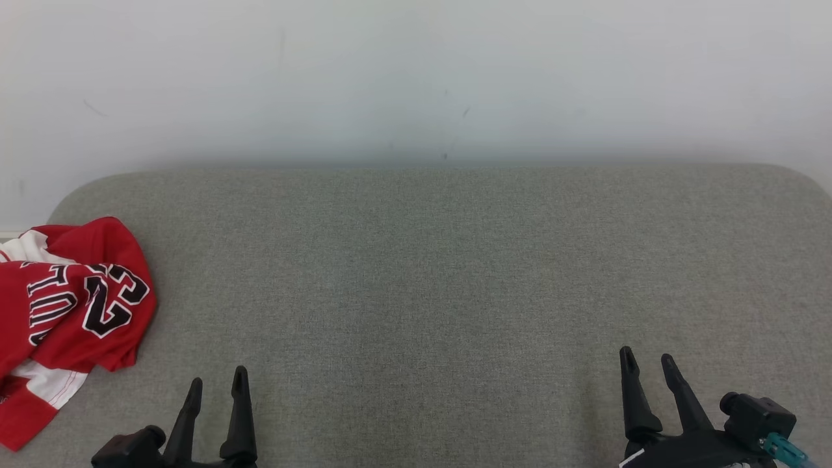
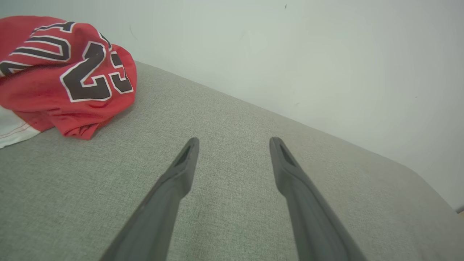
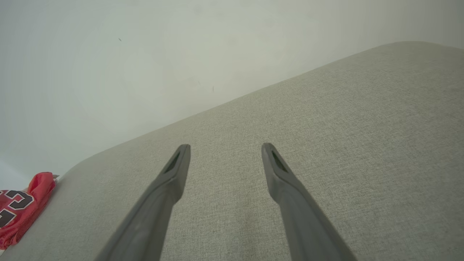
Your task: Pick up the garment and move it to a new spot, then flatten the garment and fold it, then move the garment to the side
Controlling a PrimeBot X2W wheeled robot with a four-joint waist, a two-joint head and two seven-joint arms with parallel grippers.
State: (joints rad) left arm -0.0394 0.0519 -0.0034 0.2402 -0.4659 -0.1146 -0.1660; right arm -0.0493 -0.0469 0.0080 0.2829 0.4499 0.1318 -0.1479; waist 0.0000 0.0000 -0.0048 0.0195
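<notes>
The desk (image 1: 422, 273) has a grey woven cover with a fine, even grain, and its far corners are rounded. Behind it stands a plain pale wall (image 1: 416, 78), smooth, with a few small dark marks.

There is one garment (image 1: 71, 305). It is a red jersey of thin, soft cloth with white parts and black figures edged in white; the number 23 can be read on it. It lies crumpled in a loose heap with several folds at the left edge of the head view, on the left end of the desk. In the left wrist view the garment (image 2: 65, 76) is at the upper left, and in the right wrist view the garment (image 3: 21, 206) is small at the lower left.

There are two pincers, each with two long, dark, matt fingers that get thinner toward the tip. The left pincer (image 1: 218, 378) is at the lower left of the head view and points up the frame. Its fingers stand wide apart and hold nothing; it is near the garment but not touching it. In its own wrist view the left pincer (image 2: 235, 141) is above the bare cover. The right pincer (image 1: 647, 356) is at the lower right, also wide and empty, well apart from the garment. The right pincer (image 3: 226, 146) points over the bare cover toward the wall.
</notes>
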